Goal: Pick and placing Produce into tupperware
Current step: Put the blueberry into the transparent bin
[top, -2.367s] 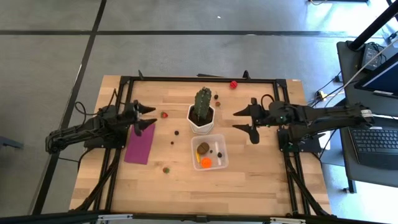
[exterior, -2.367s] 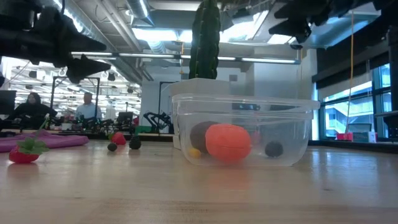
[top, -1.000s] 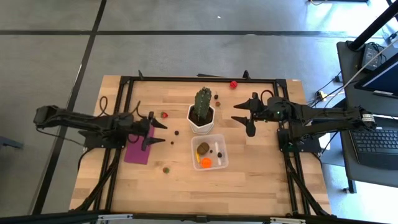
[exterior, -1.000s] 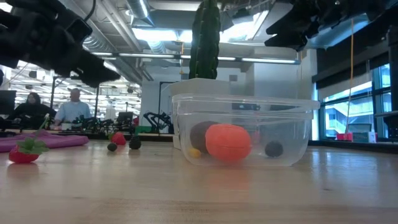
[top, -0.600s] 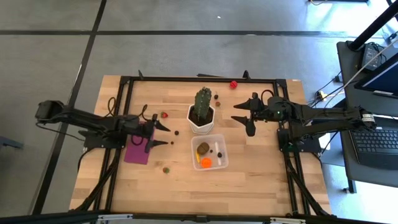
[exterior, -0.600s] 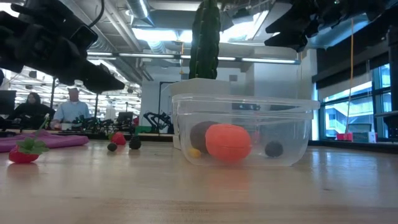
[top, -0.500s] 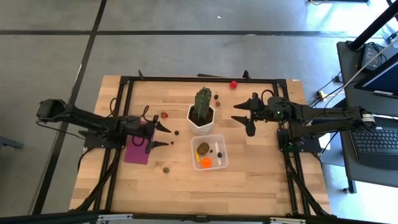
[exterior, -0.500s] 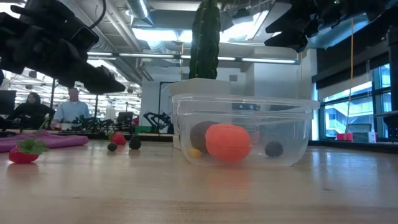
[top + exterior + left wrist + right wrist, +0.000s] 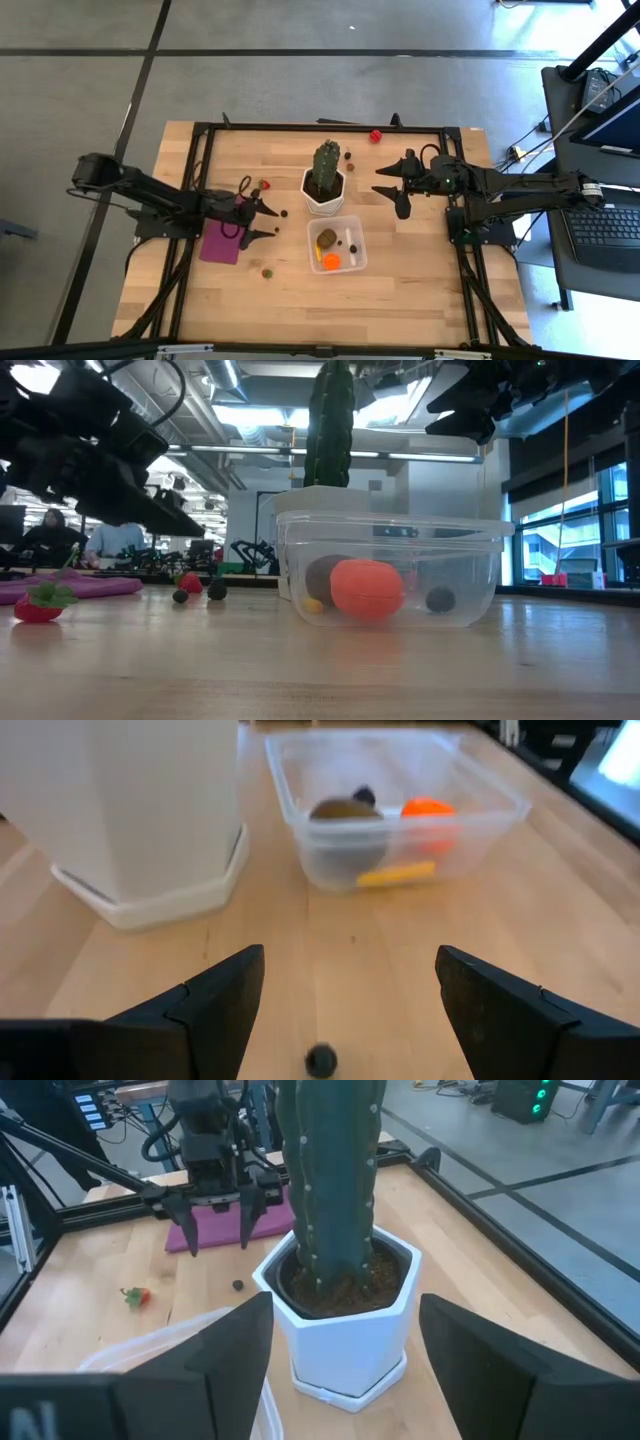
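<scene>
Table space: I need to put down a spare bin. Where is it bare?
The table's front strip, below the tupperware, is bare, as is the right side past it. Crowded: between magenta mat and cactus pot, with loose produce and the left claw.

grey floor (image 9: 300, 80), ceiling lights (image 9: 250, 415), windows (image 9: 560, 540)

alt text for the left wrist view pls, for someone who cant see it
The left end effector, fingers open, points past a tiny dark produce piece on the wooden table. Beyond stand a white pot and the clear tupperware holding brown, orange and yellow pieces.
</scene>
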